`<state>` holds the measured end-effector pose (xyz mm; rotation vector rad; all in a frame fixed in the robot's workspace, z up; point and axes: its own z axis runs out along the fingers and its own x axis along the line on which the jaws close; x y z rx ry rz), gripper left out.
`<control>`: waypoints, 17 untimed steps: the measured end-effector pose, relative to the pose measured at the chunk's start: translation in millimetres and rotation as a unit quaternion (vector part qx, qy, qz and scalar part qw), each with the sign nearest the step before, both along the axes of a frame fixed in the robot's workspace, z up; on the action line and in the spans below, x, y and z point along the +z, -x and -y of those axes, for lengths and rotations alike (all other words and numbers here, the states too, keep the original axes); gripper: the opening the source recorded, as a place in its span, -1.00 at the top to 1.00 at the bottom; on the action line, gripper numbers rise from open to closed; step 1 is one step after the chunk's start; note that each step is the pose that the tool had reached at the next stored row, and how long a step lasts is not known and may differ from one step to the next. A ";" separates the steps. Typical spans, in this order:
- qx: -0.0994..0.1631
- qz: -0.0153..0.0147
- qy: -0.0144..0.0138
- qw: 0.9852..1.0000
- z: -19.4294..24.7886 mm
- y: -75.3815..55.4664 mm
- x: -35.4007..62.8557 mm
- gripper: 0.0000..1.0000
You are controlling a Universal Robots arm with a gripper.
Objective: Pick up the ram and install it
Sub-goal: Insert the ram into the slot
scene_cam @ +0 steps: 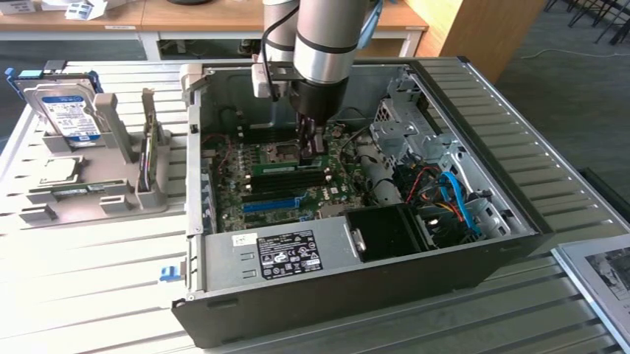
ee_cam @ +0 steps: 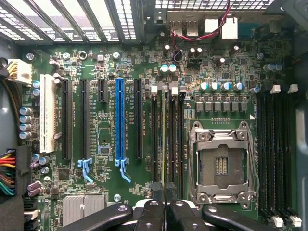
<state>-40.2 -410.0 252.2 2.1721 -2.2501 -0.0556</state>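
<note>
The gripper [ee_cam: 166, 207] had its fingers pinched together on the ram [ee_cam: 164, 144]. The ram stood edge-on directly below the gripper, over the memory slots [ee_cam: 175, 139] just beside the CPU socket [ee_cam: 221, 163]. Its long axis ran parallel to those slots.

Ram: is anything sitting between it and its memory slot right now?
Nothing visible does. The ram is still held edge-on in the gripper, above the slots beside the CPU socket.
</note>
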 end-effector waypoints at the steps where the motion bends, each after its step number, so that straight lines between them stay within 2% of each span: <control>1: 0.000 0.000 0.000 1.000 0.8 -0.1 0.0 0.76; 4: 0.000 0.000 0.000 1.000 2.5 0.1 0.0 0.76; 8: 0.000 0.000 0.000 1.000 2.5 0.0 -0.2 0.76; 17: 0.000 0.000 0.000 1.000 2.7 0.0 -10.3 0.76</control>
